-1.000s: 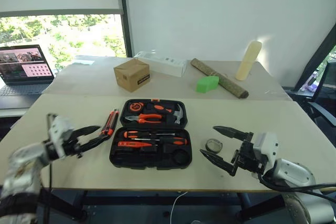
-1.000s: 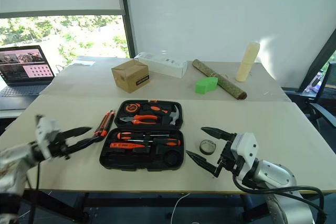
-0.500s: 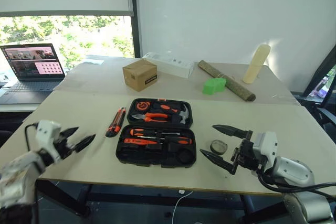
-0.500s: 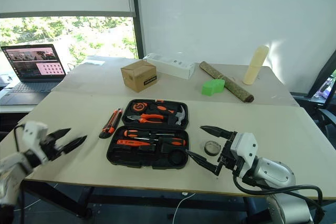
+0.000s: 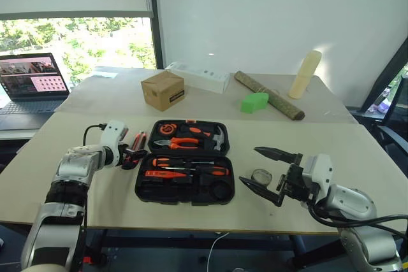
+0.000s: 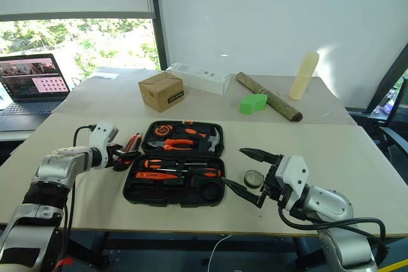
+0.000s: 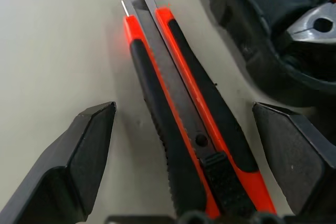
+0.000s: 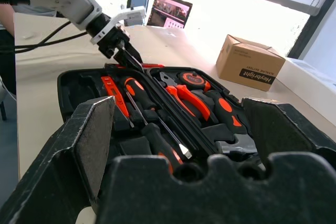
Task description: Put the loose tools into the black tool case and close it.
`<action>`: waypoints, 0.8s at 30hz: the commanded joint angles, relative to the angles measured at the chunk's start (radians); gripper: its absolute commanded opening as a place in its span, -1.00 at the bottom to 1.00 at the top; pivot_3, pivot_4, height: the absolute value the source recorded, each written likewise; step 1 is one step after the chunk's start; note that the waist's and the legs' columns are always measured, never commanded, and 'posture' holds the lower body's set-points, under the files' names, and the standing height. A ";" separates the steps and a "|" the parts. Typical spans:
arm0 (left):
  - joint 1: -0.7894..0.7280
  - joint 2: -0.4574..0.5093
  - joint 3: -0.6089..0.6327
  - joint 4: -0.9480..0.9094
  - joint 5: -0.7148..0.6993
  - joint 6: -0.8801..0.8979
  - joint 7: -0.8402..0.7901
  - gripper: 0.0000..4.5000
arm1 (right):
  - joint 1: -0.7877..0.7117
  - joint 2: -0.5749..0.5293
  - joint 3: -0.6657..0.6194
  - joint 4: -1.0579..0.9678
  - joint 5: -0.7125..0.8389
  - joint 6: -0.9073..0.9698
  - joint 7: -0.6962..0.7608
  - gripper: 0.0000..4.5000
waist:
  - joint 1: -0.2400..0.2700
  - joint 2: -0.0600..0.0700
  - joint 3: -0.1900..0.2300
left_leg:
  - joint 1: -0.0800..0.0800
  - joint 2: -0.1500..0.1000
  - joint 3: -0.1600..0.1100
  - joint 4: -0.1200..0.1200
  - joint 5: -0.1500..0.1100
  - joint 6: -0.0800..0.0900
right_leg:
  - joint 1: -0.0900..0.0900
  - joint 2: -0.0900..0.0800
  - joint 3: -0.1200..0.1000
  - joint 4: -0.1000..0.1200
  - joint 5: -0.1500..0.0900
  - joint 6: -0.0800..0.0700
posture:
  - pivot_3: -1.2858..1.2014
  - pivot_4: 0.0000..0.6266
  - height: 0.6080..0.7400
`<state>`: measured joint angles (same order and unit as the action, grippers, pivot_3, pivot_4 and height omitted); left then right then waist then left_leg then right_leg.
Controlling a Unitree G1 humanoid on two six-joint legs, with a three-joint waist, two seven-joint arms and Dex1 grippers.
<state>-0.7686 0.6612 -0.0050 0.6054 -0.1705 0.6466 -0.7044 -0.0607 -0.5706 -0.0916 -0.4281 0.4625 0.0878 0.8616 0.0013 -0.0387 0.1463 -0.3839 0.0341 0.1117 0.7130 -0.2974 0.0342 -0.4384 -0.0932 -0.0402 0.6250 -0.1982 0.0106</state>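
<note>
The black tool case (image 5: pixel 185 190) lies open in the middle of the near table, with pliers, a hammer and orange-and-black screwdrivers (image 5: pixel 185 173) in its slots. An orange-black utility knife (image 5: pixel 136 143) lies loose on the table just left of the case. My left gripper (image 5: pixel 132 155) is open at the knife's near end. In the left wrist view the knife (image 7: pixel 178 129) lies between the two fingers (image 7: pixel 86 156) with a gap on each side. A small dark tape roll (image 5: pixel 261 176) sits right of the case. My right gripper (image 5: pixel 250 167) hovers open beside the roll, holding nothing.
On the far table stand a brown cardboard box (image 5: pixel 162 90), a long white box (image 5: pixel 197 77), a green block (image 5: pixel 254 101), a rough brown log (image 5: pixel 268 95) and a cream cylinder (image 5: pixel 303 73). A laptop (image 5: pixel 29 81) is open at the far left.
My left arm has swung forward and to the right, from the table's near-left edge to the utility knife, and now straddles it. The right gripper has stayed put. The camera shifted.
</note>
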 commanded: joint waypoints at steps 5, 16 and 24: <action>-0.017 0.023 0.029 0.047 0.005 0.002 -0.050 -0.21 | -0.005 -0.009 -0.023 -0.052 0.013 0.010 -0.023 1.00 | 0.000 0.000 0.000 | 0.000 0.000 0.000 0.000 -0.001 0.001 | 0.000 0.000 0.000 0.000 0.000 0.000 | 0.03 -0.52 1.00; 0.056 0.182 0.111 -0.076 -0.167 -0.452 -0.742 -0.25 | 0.071 -0.044 -0.069 -0.095 0.039 0.023 -0.024 1.00 | 0.003 -0.003 0.002 | -0.002 0.001 0.001 0.001 0.002 -0.003 | -0.002 -0.001 0.000 0.000 0.000 0.000 | 0.03 -0.52 1.00; 0.049 0.159 -0.193 -0.273 -0.099 -0.592 -0.910 -0.25 | 0.066 -0.059 -0.067 -0.081 0.041 0.023 -0.011 1.00 | 0.016 -0.003 0.002 | -0.003 -0.001 0.000 0.003 -0.003 0.006 | -0.001 -0.002 0.000 0.000 0.000 0.001 | 0.03 -0.52 1.00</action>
<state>-0.7048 0.8314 -0.1670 0.3883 -0.2895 0.0676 -1.6065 0.0152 -0.6209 -0.1348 -0.4870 0.4857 0.1113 0.8503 0.0171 -0.0413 0.1488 -0.3866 0.0335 0.1123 0.7156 -0.3009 0.0401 -0.4389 -0.0953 -0.0399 0.6248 -0.1984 0.0114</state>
